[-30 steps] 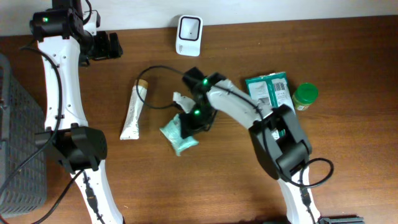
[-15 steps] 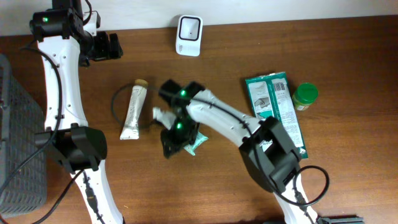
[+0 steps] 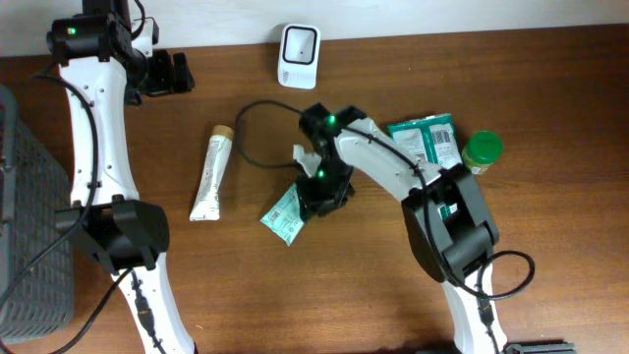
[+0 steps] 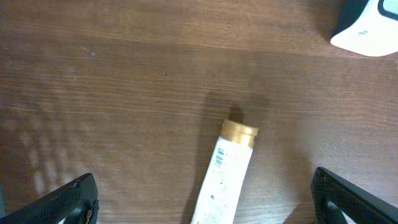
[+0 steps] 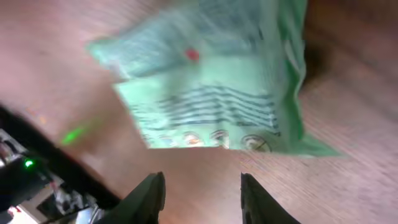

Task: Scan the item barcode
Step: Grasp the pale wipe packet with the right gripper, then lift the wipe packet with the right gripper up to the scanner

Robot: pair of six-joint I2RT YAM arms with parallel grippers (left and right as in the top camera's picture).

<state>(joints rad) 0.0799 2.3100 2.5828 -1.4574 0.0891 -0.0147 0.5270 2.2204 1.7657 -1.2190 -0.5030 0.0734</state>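
The right gripper [image 5: 200,198] has its fingers apart, empty; the green pouch [image 5: 211,93] lies flat just ahead of them (print facing up). A shallow regrasp may skid the slippery pouch away.

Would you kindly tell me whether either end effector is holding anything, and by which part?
Nothing is held. The right end effector is open, the green packet lying free on the table ahead of it; the left end effector is open and empty.
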